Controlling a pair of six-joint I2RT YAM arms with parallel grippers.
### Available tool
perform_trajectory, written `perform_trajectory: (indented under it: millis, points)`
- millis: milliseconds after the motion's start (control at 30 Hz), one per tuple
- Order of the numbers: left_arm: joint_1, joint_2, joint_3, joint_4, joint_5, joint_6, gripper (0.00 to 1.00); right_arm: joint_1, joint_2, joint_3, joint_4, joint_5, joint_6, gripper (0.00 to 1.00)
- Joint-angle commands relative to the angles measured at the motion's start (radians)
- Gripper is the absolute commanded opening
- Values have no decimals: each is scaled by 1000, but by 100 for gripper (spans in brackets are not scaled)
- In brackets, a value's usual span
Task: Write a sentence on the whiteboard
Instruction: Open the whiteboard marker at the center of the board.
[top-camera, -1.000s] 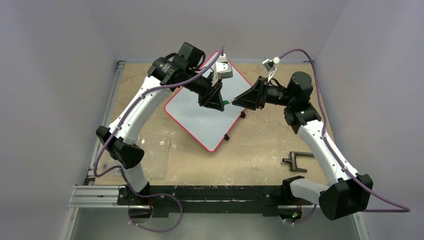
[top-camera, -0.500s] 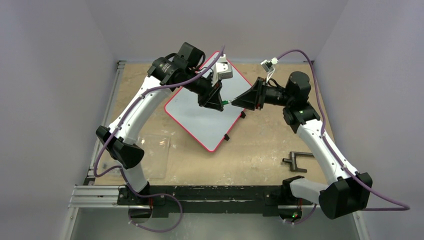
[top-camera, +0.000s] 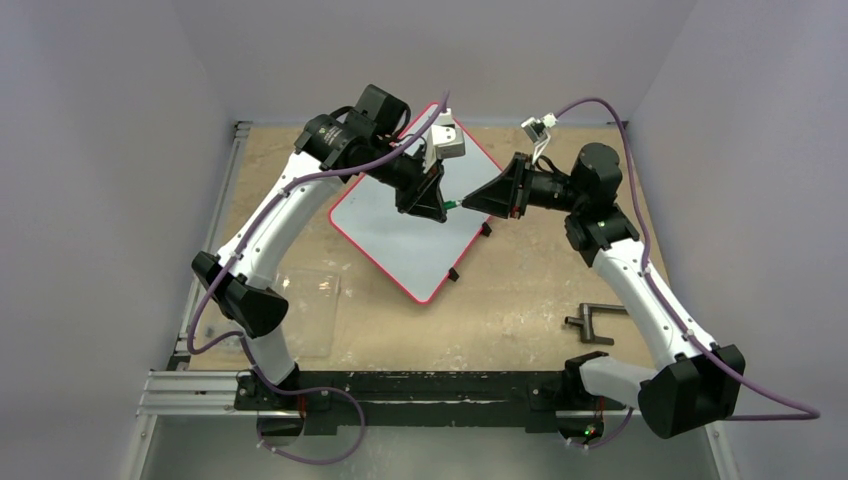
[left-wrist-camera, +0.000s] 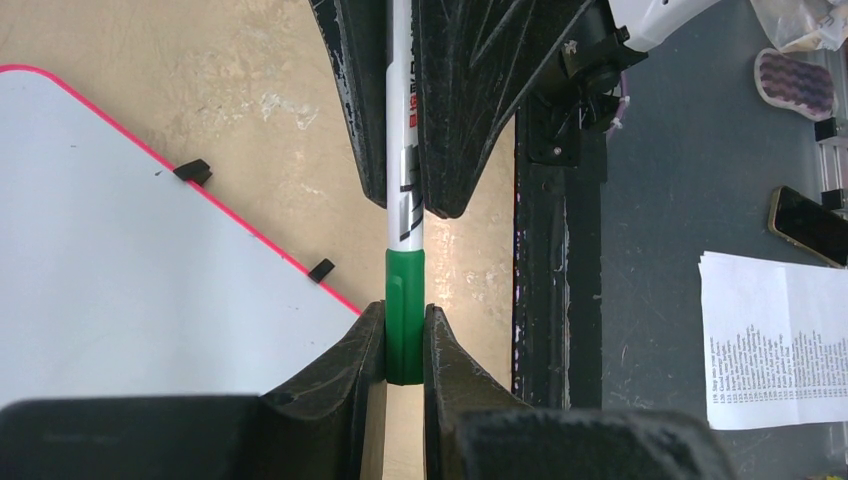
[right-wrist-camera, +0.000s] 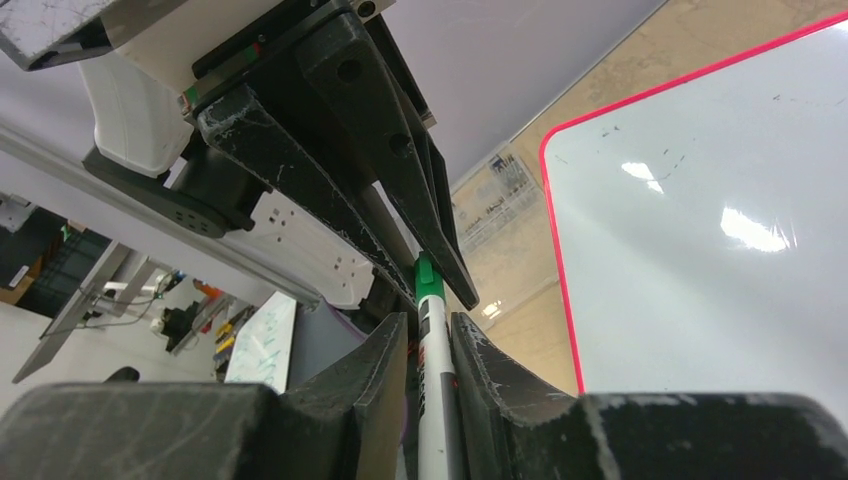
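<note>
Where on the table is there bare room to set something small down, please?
The widest bare patch is tabletop bordered by the near corner of the whiteboard, the clear plastic sheet, the black tool and the base rail. It is crowded above the whiteboard's far half, where left fingers and right fingers both clamp the marker.

Glossy white curved shells (top-camera: 268, 215) alternate with matte black cylindrical joint housings (top-camera: 243, 300) on both arms. A thin purple cable (top-camera: 340, 172) runs back from each pincer. The left pincer (top-camera: 441, 208) and right pincer (top-camera: 467, 206) have black ribbed triangular plastic fingers (right-wrist-camera: 330, 170), scuffed whitish, with a white camera block (top-camera: 447, 140) just behind.
</note>
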Motion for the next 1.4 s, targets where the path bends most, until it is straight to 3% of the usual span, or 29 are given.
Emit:
perform_trajectory:
  millis: [0, 100, 200, 333, 400, 467, 567, 700, 867, 1033, 1367]
  points:
    - [-2, -1, 4, 25, 22, 32, 0, 17, 1, 9, 59, 9, 12, 19]
    - [-2, -2, 4, 27, 18, 32, 0, 21, 4, 6, 59, 5, 9, 1]
    - [-3, -7, 0, 42, 6, 21, 0, 24, 1, 3, 50, 5, 0, 0]
    - [-2, -43, -48, 95, -17, 8, 39, 27, -11, 7, 34, 7, -17, 0]
    - [-2, -69, -80, 132, -22, 1, 48, 27, -15, 9, 32, 7, -20, 0]
    - [-2, -80, -96, 147, -23, -4, 49, 26, -17, 11, 31, 7, -20, 0]
    - [-2, -78, -95, 140, -15, -4, 38, 28, -18, 11, 33, 4, -20, 0]
    - [-3, -69, -87, 133, 6, -9, 1, 28, -20, 8, 33, 4, -20, 0]
    - [-2, -79, -111, 159, 9, -18, 0, 28, -27, 5, 25, 20, -18, 0]
    - [-2, -154, -231, 271, -61, -32, 0, 27, -20, 14, 43, 51, 66, 0]
    - [18, -293, -435, 385, -174, -21, 0, 27, -1, 90, -161, 144, 26, 0]
